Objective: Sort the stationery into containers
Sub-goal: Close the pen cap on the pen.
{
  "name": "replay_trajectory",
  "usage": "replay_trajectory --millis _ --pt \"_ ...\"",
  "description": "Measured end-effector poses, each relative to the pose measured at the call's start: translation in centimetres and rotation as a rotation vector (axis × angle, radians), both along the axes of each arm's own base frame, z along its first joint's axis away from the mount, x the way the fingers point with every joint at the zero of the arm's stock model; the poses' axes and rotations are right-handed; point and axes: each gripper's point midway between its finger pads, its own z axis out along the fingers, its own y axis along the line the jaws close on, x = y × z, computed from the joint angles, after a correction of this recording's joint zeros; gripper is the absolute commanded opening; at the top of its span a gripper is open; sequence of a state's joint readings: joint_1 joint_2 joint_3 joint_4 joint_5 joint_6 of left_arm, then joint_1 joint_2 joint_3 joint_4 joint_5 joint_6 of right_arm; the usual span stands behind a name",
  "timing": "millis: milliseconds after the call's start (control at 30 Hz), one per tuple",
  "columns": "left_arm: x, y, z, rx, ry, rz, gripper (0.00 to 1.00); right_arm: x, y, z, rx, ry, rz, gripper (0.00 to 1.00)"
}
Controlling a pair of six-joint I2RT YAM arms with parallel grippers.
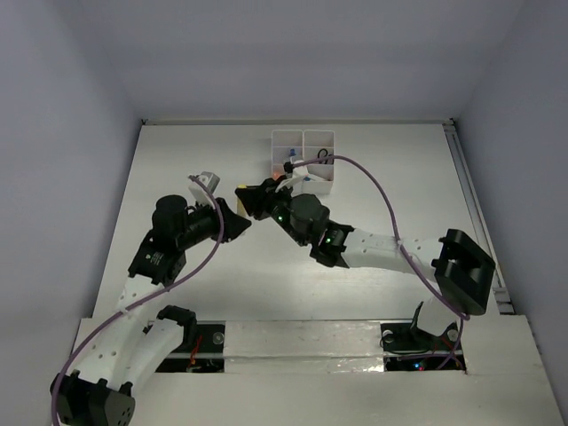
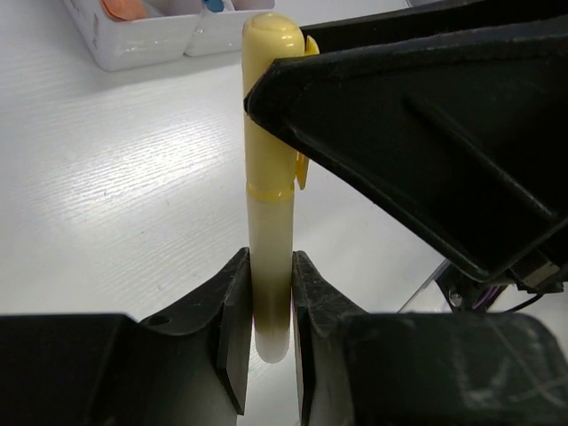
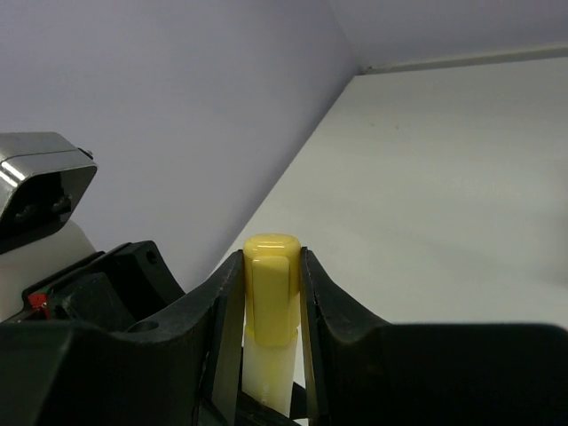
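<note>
A cream-bodied pen with a yellow cap [image 2: 271, 204] is held off the table between both grippers. My left gripper [image 2: 271, 280] is shut on the bare end of its barrel. My right gripper [image 3: 271, 266] is shut on the yellow cap [image 3: 271, 293], and one of its black fingers [image 2: 399, 133] fills the right of the left wrist view. In the top view the two grippers, left [image 1: 234, 220] and right [image 1: 252, 201], meet nose to nose just in front of the white containers [image 1: 303, 135]. The pen itself shows between them.
The white tray [image 2: 133, 49] lies close beyond the pen, with an orange piece [image 2: 124, 7] and a blue piece [image 2: 213, 4] in its near compartments. A purple cable [image 1: 382, 200] arcs over the right arm. Walls enclose the table on the left, far and right sides.
</note>
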State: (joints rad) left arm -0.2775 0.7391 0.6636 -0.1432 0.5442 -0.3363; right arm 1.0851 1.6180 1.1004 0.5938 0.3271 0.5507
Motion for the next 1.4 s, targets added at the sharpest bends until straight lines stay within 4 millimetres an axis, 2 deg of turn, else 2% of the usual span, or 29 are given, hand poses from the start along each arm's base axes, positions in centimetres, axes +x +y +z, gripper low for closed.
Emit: replay_trajectory --millis 233,367,667,867,1100,1400 --pt "-0.4 -0.7 -0.4 -0.007 0.044 -0.019 0.0 -0.4 -0.9 -0.6 -0.06 -0.033 -0.127 0.0" --pt "-0.8 -1.2 -0.4 -0.029 0.067 -0.04 0.0 -0.9 -1.5 -0.7 -0.046 -0.041 -0.143 0.0" --pt "-1.0 -2.1 1.0 -0.067 0.034 -0.061 0.0 -1.9 -1.3 0.6 0.026 -0.006 -0.05 0.0" --pt "-1.2 -2.5 1.3 -0.019 0.0 -0.08 0.0 -2.3 -2.1 1.1 0.053 0.026 0.009 0.0" --pt "-1.3 -2.7 2.8 0.044 -0.099 -0.122 0.0 -3.3 -4.1 2.9 0.064 0.024 0.019 0.0" --pt "-1.1 -3.1 3.0 0.078 -0.076 -0.151 0.0 -3.3 -4.4 2.8 0.04 0.01 0.035 0.0"
